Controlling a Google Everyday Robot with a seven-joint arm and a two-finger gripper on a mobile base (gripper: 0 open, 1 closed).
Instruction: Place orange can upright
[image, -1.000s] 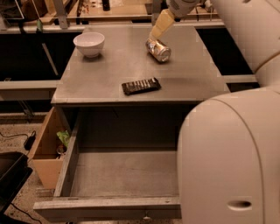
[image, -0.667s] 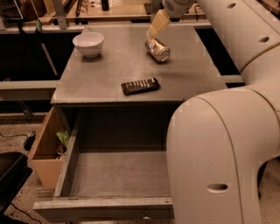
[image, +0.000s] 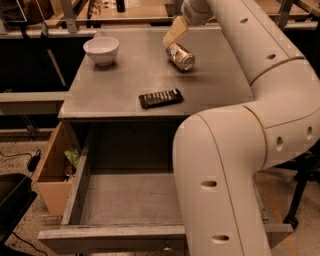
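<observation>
The orange can lies on its side on the grey table top, toward the back right, with a silver end facing the camera. My gripper hangs above and behind the can's far end, still well clear of the can. The white arm reaches over from the right and fills the right side of the view.
A white bowl stands at the table's back left. A black remote lies near the front edge. An open drawer sticks out below the table. A cardboard box stands on the floor at the left.
The arm's elbow has swung further left across the view. The gripper has come slightly down and left toward the can. The can has not moved.
</observation>
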